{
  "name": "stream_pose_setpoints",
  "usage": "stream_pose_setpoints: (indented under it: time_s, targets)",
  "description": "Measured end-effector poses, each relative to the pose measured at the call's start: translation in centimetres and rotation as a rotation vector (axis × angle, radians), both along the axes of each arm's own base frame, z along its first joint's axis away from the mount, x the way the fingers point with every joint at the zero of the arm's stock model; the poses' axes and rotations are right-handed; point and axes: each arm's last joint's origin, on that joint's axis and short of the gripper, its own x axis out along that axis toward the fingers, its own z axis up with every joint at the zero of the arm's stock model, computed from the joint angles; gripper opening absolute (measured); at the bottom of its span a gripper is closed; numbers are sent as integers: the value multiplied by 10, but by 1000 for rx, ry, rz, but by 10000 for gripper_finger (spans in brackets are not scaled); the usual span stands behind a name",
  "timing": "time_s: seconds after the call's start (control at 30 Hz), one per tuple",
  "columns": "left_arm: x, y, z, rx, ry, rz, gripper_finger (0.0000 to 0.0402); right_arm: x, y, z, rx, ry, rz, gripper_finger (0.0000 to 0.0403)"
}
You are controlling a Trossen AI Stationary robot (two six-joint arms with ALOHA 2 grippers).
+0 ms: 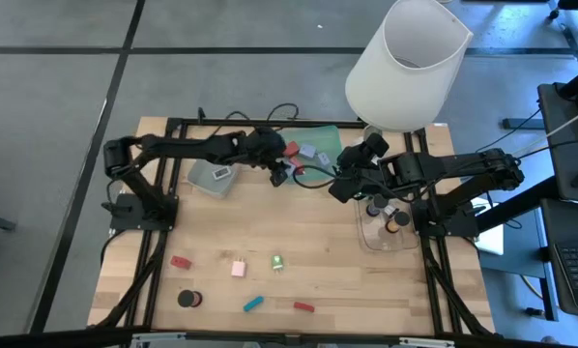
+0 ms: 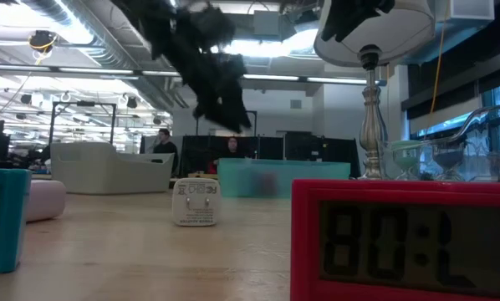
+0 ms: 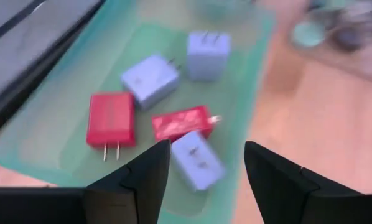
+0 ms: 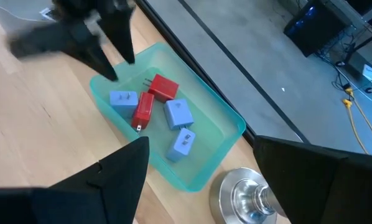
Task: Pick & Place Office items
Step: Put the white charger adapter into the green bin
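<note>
Hovering over the green tray [image 3: 251, 74], the left claw [image 3: 201, 177] stands apart, a lavender block [image 3: 197, 160] lying released below; next comes fetching the pink block [image 1: 239, 268] from the tabletop [image 1: 299, 232]. The right claw [image 4: 198, 180] waits, spread.

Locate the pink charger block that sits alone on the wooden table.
In the high view the pink charger block lies on the front half of the table, left of centre, between the red block and the green cap.

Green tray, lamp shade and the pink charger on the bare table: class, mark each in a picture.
Green tray [image 4: 226, 121], right wrist view, its far rim.
Lamp shade [image 1: 381, 82], high view, its outer wall.
Pink charger [image 1: 239, 269], high view, middle of its body.
</note>
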Motion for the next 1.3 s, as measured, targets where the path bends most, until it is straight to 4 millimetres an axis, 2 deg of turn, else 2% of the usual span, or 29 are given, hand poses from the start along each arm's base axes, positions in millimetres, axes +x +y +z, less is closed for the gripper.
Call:
stream_pose_setpoints:
  time_s: [0.17,0.27,0.4,0.53,0.7,0.9,1.13,1.3]
  targets:
    - [-17,-33,34,-22,-34,-263,195,-1,0,0,-2,9,0,291]
    - [-31,-60,37,-46,1,-452,189,-1,0,0,-2,10,1,291]
    - [-46,-91,28,-97,76,-568,185,-1,0,0,-10,20,10,291]
    - [-56,-122,7,-162,153,-645,188,-1,0,0,-13,19,8,291]
    - [-66,-157,-16,-71,238,-864,198,-1,0,0,-13,18,8,291]
    - [-68,-178,-21,118,273,-997,207,0,0,0,20,-10,-7,291]
    - [-76,-208,-20,143,195,-1340,191,0,2,-1,107,-44,-21,291]
    - [-76,-220,-17,228,115,-1459,176,0,2,-1,135,-79,-57,291]
